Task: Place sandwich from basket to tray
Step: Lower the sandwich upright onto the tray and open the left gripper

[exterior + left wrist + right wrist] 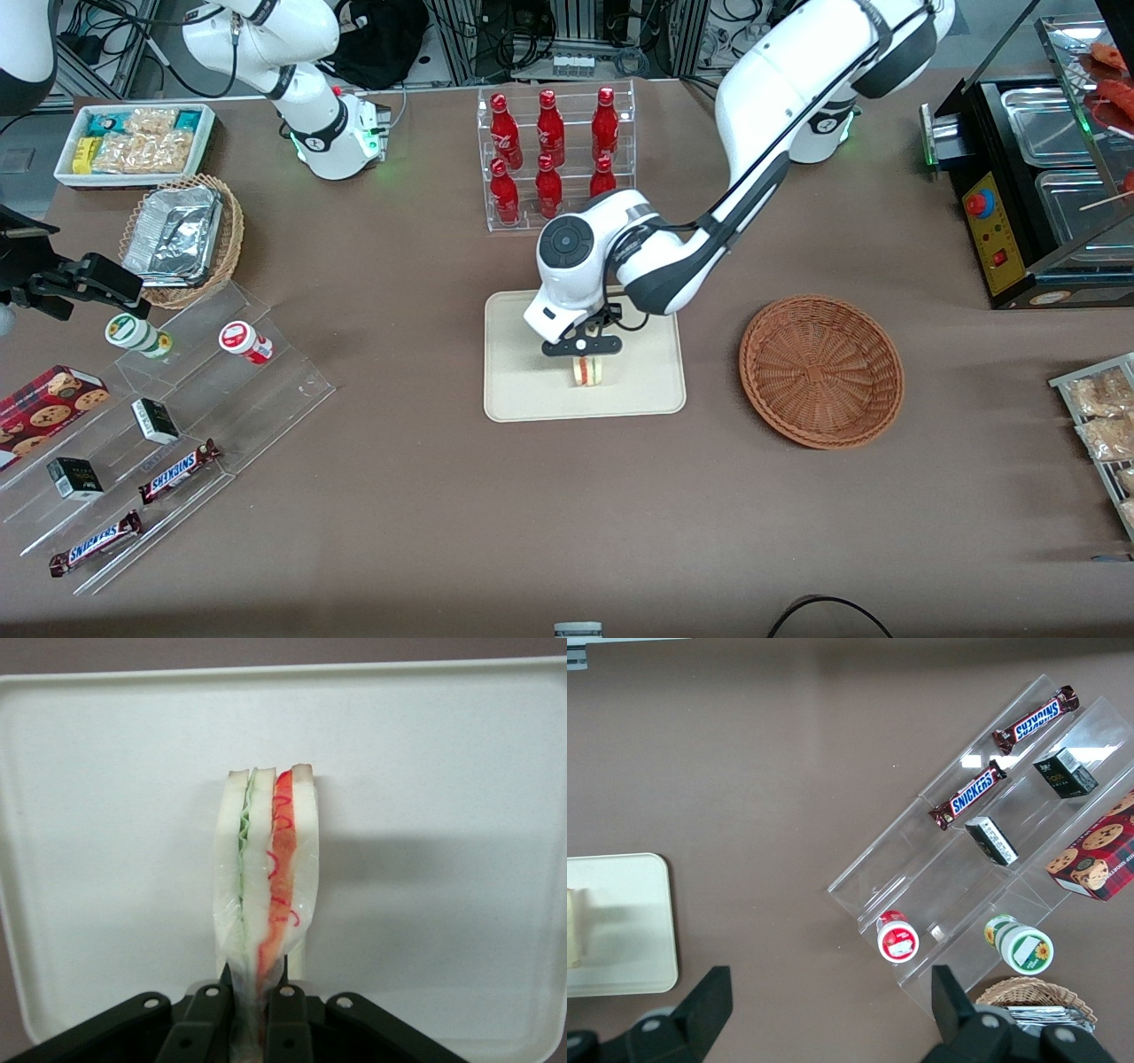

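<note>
Gripping: gripper (584, 347) was clamped on sandwich (586, 371), over tray (514, 390).
Sandwich pos: stood on edge, on or just above tray, can't tell if touching.
Risk 1: wedge could topple on release, narrow edge down.
Risk 2: wrap might cling to a finger (205, 1028) & drag it.
Basket (821, 370): toward working arm's end, nothing in it.
Counts: 1 sandwich, 1 tray, 2 baskets, 6 red bottles (549, 152).
</note>
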{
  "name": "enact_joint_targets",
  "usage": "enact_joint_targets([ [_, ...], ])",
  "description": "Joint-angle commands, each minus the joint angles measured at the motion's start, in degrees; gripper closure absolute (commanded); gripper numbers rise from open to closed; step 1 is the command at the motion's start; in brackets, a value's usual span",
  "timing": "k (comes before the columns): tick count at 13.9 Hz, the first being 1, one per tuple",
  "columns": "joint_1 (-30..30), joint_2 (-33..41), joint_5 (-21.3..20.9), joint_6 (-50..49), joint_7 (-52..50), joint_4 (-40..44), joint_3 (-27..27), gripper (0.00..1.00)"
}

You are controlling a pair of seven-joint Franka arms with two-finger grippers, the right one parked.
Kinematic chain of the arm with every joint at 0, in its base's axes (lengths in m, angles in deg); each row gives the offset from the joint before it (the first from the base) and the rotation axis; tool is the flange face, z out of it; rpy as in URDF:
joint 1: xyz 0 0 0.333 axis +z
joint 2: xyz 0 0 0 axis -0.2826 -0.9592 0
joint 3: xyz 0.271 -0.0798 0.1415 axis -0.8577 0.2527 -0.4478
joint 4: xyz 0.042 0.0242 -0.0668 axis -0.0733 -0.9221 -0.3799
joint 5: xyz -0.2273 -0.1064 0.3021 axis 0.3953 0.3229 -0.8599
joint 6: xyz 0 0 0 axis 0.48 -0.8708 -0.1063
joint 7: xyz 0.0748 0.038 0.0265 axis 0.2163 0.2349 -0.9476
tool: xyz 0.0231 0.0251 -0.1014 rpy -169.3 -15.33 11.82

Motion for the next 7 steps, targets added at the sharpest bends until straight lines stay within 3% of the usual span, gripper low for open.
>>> enact_joint_targets([
  [1, -0.9, -1.0, -0.9, 0.2, -0.6, 2.1, -0.6, 0.92],
  [3, -0.9, -0.8, -0.4, 0.2, -0.6, 2.2, -0.4, 0.89],
  [5, -0.9, -1.5, -0.4, 0.4, -0.6, 2.1, -0.4, 0.66],
  [7, -0.9, -2.1, -0.4, 0.5, -0.6, 2.1, -0.4, 0.66],
])
